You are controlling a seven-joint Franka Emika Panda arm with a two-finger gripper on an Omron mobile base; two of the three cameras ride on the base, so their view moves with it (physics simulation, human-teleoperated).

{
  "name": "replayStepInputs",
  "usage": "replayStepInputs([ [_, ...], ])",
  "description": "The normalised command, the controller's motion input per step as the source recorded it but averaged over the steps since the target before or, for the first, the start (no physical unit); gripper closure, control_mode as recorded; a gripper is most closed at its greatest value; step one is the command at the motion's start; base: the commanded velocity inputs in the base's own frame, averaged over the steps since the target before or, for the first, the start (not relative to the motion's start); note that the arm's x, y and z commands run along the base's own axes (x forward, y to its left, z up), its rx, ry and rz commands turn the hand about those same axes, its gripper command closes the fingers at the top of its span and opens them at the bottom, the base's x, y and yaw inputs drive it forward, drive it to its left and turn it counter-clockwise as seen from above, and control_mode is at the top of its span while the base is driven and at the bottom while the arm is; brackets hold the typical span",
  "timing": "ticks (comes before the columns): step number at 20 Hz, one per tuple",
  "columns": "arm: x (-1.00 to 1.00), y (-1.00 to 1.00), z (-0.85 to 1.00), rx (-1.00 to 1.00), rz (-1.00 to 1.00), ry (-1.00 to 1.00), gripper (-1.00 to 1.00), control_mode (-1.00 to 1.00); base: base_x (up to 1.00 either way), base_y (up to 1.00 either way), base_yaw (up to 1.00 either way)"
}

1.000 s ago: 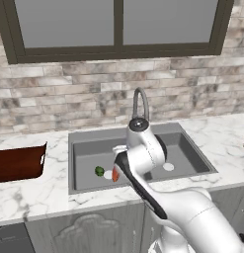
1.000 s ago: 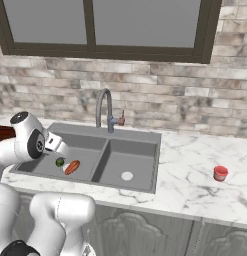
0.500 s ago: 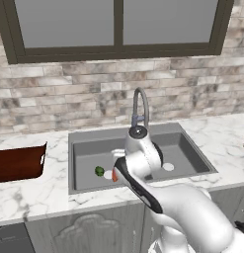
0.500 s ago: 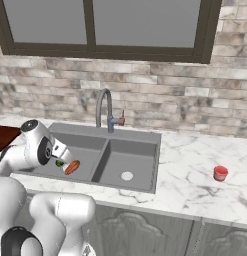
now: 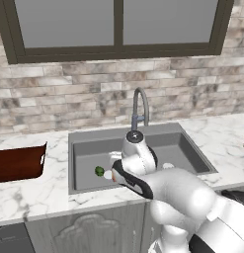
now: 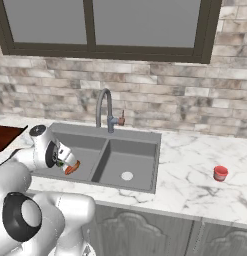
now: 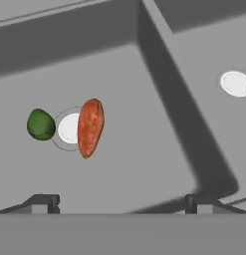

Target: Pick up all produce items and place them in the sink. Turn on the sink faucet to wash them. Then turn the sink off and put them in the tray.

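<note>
Sink [image 7: 144, 164] unchanged; arm [image 5: 138, 160] lower.

A home kitchen is showing here: a double-basin sink [image 6: 145, 150] is sitting in a marble counter [image 6: 195, 185], a gooseneck faucet [image 6: 106, 107] and window [image 6: 115, 25] rising at twelve o'clock.

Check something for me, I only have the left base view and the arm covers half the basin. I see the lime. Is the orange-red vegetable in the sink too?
Observer: Yes. In the hand view the orange-red vegetable lies on the floor of the sink's left basin, across the edge of the drain.
Operator: Touching the lime?
Observer: No. The lime sits on the drain's other side, apart from it.
Operator: Gripper state?
Observer: The gripper is open and holds nothing.
</note>
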Motion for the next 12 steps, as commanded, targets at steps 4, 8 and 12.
replayStepInputs([
  [4,0.31,0.1,-0.22,0.0,-0.01,0.01,-1.0,-1.0,0.0,0.0,0.0],
  [8,0.29,0.08,-0.21,0.0,0.0,0.01,-1.0,-1.0,0.0,0.0,0.0],
  [12,0.25,0.05,-0.25,0.0,0.0,0.0,-1.0,-1.0,0.0,0.0,0.0],
])
